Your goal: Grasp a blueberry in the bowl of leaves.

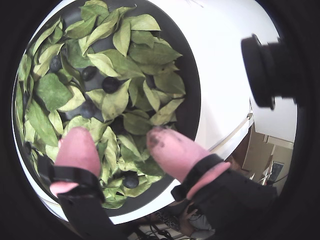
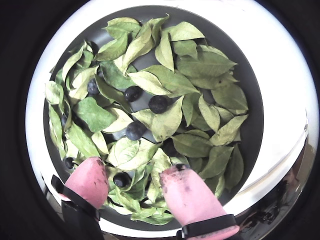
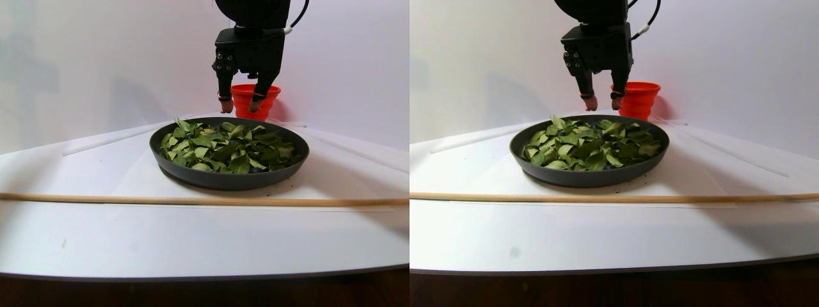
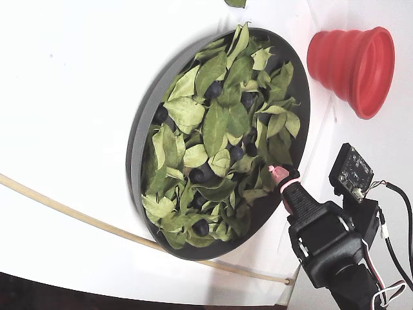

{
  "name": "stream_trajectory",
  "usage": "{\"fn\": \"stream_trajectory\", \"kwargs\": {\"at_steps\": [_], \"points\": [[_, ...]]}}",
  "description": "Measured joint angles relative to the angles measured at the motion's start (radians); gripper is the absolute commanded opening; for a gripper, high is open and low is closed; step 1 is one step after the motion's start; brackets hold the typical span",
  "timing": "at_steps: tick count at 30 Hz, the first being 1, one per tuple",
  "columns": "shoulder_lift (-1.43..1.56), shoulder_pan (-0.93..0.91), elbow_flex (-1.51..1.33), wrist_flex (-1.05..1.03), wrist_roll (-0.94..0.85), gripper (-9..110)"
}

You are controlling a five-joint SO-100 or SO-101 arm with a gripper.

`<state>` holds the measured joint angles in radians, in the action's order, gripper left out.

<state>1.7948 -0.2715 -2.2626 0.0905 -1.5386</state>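
The wide dark-grey bowl (image 4: pixel 139 148) holds many green leaves (image 4: pixel 216 129) with several dark blueberries among them. In a wrist view one blueberry (image 2: pixel 120 179) lies between the pink fingertips, just ahead of the left one; others (image 2: pixel 158 104) lie mid-bowl. In a wrist view the same berry (image 1: pixel 131 180) shows near the bowl's rim (image 1: pixel 192 100). My gripper (image 2: pixel 134 167) is open and empty. It hangs above the leaves at the bowl's far edge (image 3: pixel 240 105), clear of them. In the fixed view one pink fingertip (image 4: pixel 279 173) shows over the bowl's right rim.
A red ribbed cup (image 4: pixel 352 61) stands on the white table behind the bowl, close to the gripper (image 3: pixel 242 96). A thin wooden stick (image 3: pixel 192 200) lies across the table in front of the bowl. A black camera (image 1: pixel 262 70) juts out beside the wrist.
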Motion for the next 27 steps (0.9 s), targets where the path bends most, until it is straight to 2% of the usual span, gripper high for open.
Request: {"fn": "stream_trajectory", "kwargs": {"at_steps": [27], "points": [[-0.202, 0.011, 0.078, 0.077, 0.002, 20]]}}
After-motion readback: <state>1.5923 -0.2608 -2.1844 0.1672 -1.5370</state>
